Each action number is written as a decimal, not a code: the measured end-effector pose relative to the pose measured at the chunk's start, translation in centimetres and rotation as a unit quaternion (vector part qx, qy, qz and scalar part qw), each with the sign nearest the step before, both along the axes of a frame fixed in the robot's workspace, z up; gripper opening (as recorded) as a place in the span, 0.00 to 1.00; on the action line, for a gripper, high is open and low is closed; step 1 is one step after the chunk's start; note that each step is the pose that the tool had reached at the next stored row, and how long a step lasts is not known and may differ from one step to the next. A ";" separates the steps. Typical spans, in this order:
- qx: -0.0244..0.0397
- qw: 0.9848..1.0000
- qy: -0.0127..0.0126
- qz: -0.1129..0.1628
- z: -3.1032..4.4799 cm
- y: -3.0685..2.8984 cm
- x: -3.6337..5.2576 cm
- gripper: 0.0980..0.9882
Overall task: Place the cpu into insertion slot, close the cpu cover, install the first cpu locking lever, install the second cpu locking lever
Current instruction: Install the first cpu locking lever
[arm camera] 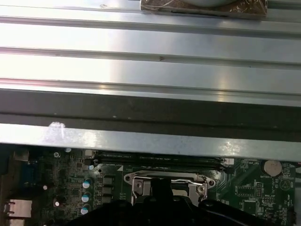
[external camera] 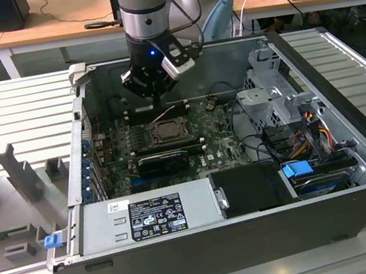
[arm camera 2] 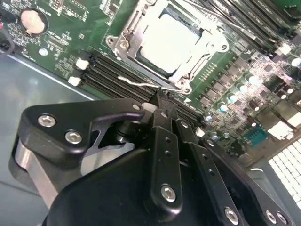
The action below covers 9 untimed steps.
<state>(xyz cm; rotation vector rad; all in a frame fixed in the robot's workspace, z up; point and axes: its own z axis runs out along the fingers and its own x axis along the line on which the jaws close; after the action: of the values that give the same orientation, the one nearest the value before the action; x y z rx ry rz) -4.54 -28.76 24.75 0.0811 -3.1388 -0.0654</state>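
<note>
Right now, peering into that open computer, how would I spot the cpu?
Inside the open computer case, find the green motherboard; right by the gripper sits the square insertion slot. The cpu is the pale, plain square showing through the window of the grey metal cpu cover, unlike the long black memory slots alongside.

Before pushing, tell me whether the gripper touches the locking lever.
Cannot tell: in the second wrist view the gripper overlaps the lever, hiding any gap.

light: bright | glare: table slats (arm camera: 141, 47) (strongest), cpu (arm camera 2: 170, 40) | shadows: soft
</note>
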 end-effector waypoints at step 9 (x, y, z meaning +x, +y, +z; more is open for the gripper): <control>0.006 1.000 -0.001 0.000 -0.05 -0.11 0.02 0.01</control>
<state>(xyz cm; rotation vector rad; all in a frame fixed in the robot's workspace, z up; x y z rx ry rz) -4.51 -28.87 24.69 0.0819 -3.1404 -0.0843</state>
